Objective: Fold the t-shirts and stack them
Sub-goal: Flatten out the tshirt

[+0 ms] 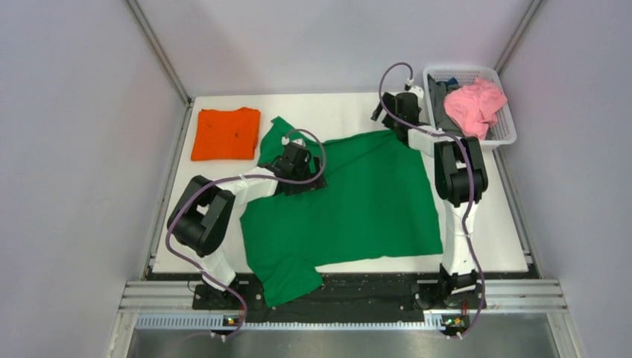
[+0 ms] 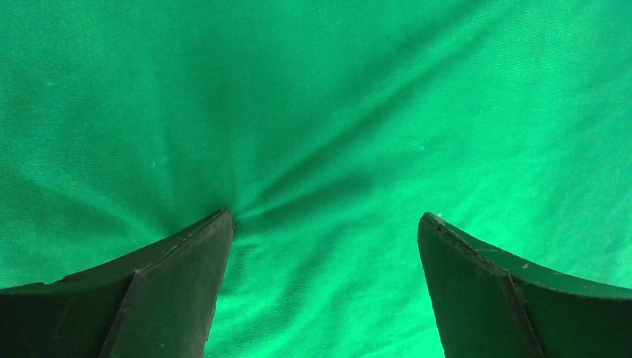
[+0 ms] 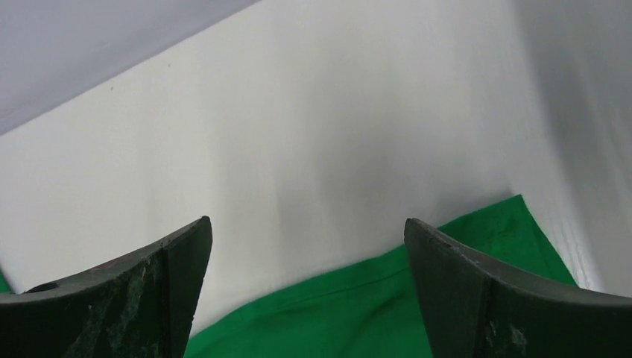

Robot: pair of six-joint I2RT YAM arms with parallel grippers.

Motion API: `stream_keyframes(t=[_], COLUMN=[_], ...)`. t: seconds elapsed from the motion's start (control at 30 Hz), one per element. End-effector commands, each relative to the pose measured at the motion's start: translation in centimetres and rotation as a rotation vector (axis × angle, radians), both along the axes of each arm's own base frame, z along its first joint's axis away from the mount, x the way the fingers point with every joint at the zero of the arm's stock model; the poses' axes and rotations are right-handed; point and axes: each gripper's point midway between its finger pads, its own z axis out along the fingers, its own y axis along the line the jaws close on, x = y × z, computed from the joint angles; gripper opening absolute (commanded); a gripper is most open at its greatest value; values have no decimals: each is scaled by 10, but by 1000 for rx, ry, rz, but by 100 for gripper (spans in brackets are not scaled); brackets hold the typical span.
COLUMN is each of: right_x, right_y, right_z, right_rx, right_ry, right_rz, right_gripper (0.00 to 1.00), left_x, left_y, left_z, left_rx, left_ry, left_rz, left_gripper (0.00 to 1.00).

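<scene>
Two hands are gaping wide, gripping nothing. Left hand (image 2: 324,218) is pressing green shirt (image 1: 358,201), spread mid-surface (image 1: 335,112); right hand (image 3: 307,224) is hovering by its far edge. Orange shirt (image 1: 225,134) is lying folded, far left.

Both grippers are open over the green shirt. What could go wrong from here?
1. One finger of the left gripper puckers the green t-shirt; any sideways move may bunch it.
2. The right gripper has only the shirt's far edge between its fingers, so closing may catch little cloth.
3. One sleeve hangs off the table onto the rail and could snag.
</scene>
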Motion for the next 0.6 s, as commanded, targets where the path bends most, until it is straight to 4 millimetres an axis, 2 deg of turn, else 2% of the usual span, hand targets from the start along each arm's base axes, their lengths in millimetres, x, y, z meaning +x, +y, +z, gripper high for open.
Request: stream_keyframes(t=[0.0,0.13,0.23,0.27,0.37,0.43,0.57], right_x=[-14,-61,-110,-131,-174,-195,-221], right_y=[15,23,30,29,28,30,27], right_z=[74,87,68,52,28,18,0], right_rx=[-33,-57,-62,-56,2,41,39], right_ry=[-117,-106,-42,2,77,105,164], right_rz=[105,173,213,222,224,241,263], right_gripper=[99,99,99,99,99,98,98], left_x=[3,33,60,67,91,108,131], left_y=[13,23,34,36,46,55,66], left_z=[19,51,69,71,70,65,53], left_rx=[56,102,126,120,87,60,79], left_ry=[-4,-88,-142,-145,-152,-147,-153], left_rz=[35,127,193,205,240,261,291], left_gripper=[99,99,99,99,99,99,89])
